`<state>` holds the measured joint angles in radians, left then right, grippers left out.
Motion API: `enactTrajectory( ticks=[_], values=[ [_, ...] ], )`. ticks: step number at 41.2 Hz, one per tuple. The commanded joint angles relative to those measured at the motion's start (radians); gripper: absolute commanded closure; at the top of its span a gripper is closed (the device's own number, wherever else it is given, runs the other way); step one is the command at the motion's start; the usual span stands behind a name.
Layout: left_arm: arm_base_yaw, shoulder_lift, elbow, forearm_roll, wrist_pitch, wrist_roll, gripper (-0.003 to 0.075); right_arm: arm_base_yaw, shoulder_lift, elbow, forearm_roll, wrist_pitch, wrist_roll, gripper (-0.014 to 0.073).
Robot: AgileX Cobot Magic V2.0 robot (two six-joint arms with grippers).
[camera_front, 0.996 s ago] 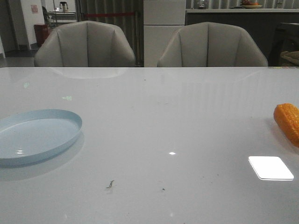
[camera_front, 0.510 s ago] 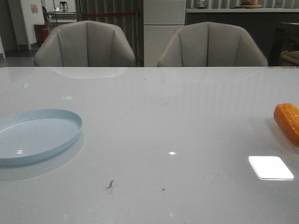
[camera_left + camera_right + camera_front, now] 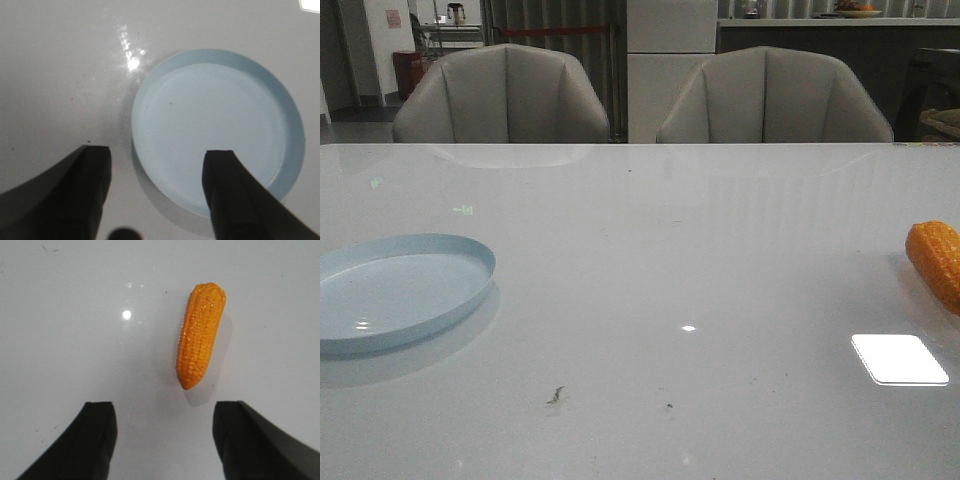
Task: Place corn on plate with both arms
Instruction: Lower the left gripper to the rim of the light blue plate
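Observation:
The pale-blue plate (image 3: 395, 290) lies on the white table at the left; the orange-yellow corn (image 3: 937, 262) lies at the table's right edge, partly cut off. Neither arm shows in the front view. In the left wrist view my left gripper (image 3: 160, 160) is open and empty above the plate (image 3: 220, 125), one finger over its rim, the other over bare table. In the right wrist view my right gripper (image 3: 162, 412) is open and empty above the table, with the corn (image 3: 200, 335) lying just beyond the fingertips, its tapered end toward them.
Two grey chairs (image 3: 505, 95) (image 3: 775, 95) stand behind the table's far edge. A bright window reflection (image 3: 900, 360) and a few small specks (image 3: 556, 396) mark the tabletop.

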<state>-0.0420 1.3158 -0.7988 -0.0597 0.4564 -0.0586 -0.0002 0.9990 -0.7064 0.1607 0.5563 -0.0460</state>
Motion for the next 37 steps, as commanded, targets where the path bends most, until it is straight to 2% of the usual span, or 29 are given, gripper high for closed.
enactTrajectory(
  ticks=[1, 18, 22, 23, 37],
  values=[
    [0.024, 0.069, -0.092, -0.005, -0.007, -0.018, 0.0258, -0.004, -0.009, -0.034, 0.019, -0.042, -0.009, 0.0064],
    [0.038, 0.418, -0.353, -0.009, 0.074, -0.018, 0.0258, -0.004, -0.009, -0.034, 0.030, -0.032, -0.009, 0.0064],
    [0.038, 0.467, -0.378, -0.009, 0.088, -0.018, 0.0258, -0.004, -0.009, -0.034, 0.030, -0.032, -0.009, 0.0064],
    [0.038, 0.479, -0.381, -0.009, 0.088, -0.018, 0.0258, -0.004, -0.009, -0.034, 0.030, -0.031, -0.009, 0.0091],
    [0.038, 0.559, -0.381, -0.009, 0.073, -0.018, 0.0261, -0.004, -0.009, -0.034, 0.030, -0.024, -0.009, 0.0091]
  ],
)
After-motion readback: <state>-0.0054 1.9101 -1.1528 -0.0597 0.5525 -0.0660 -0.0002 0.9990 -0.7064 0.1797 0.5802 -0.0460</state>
